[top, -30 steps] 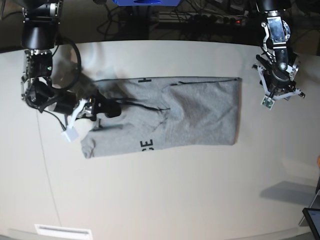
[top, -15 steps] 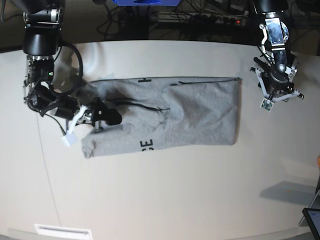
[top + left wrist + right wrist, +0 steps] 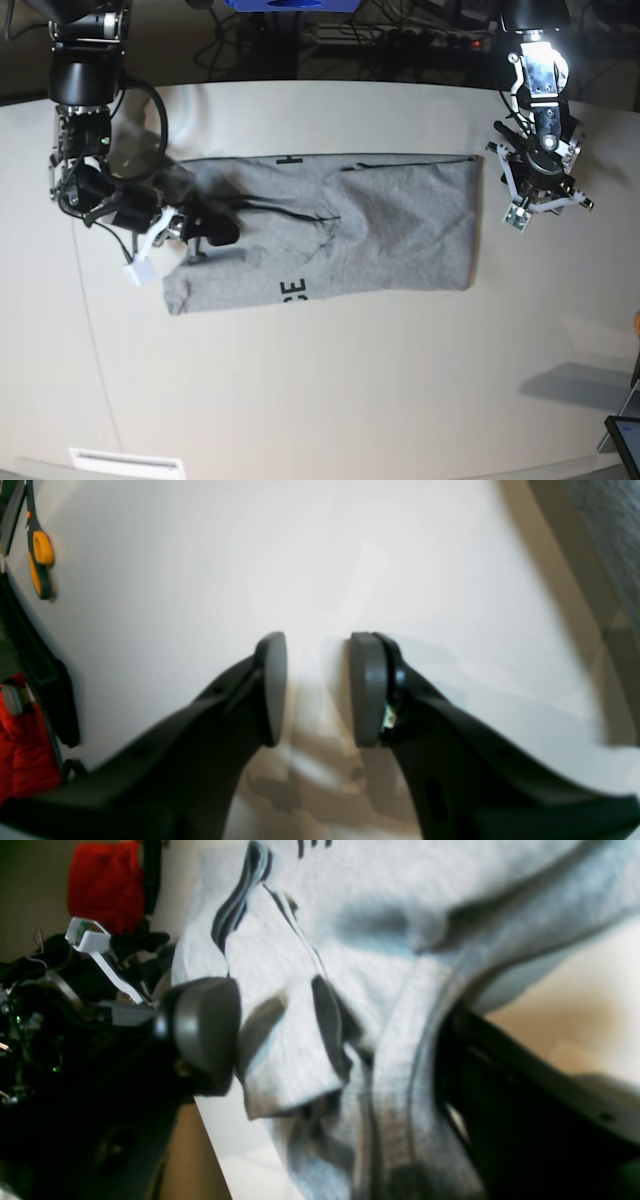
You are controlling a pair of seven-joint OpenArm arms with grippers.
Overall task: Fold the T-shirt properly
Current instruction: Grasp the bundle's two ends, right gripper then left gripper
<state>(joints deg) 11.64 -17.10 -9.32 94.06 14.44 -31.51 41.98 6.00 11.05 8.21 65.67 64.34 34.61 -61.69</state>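
right wrist view: the right gripper (image 3: 320, 1040) stands with its jaws spread wide over the sleeve end of the t-shirt (image 3: 380, 940), a rumpled fold of grey cloth lying between the two pads but not pinched by them. left wrist view: the left gripper (image 3: 317, 687) hangs over bare table (image 3: 200, 555) with a clear gap between its pads and nothing in it; a sliver of grey cloth shows at the upper right corner, and orange-handled scissors (image 3: 40, 560) lie at the far left edge. in the base view the shirt lies flat across the middle of the pale table, already narrowed to a long band with both long edges turned in, black lettering peeking at the near edge and the far edge. the left gripper hovers just beside the hem end, apart from it. judged from this, the lengthwise folds look done; the crosswise fold, bringing one end over the other, is still to come.
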